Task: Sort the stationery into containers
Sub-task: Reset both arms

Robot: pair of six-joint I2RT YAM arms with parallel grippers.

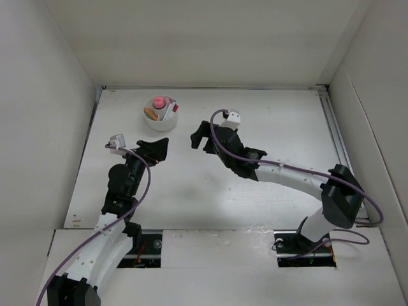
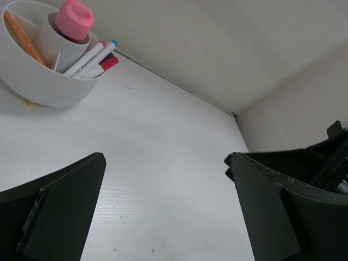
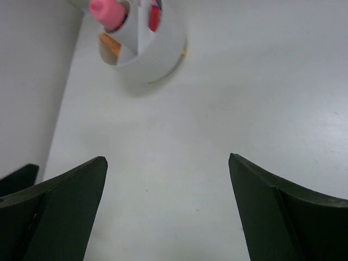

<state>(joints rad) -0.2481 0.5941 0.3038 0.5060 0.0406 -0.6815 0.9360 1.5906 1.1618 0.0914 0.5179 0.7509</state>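
Divided bowl [image 1: 163, 125] on desk [image 1: 210, 204] holds pens [image 2: 89, 57] and pink-topped item [image 1: 157, 101]; left pincer [image 1: 160, 152] and right pincer [image 1: 197, 138], both spread and empty, face its near side.

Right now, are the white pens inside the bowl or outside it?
Inside. The pens lean in one compartment of the bowl.

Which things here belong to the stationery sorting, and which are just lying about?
Job:
round white divided bowl
pink-capped stubby item in its centre cup
orange elongated piece
thin white pens with blue and red caps

Just there:
purple cable
white table
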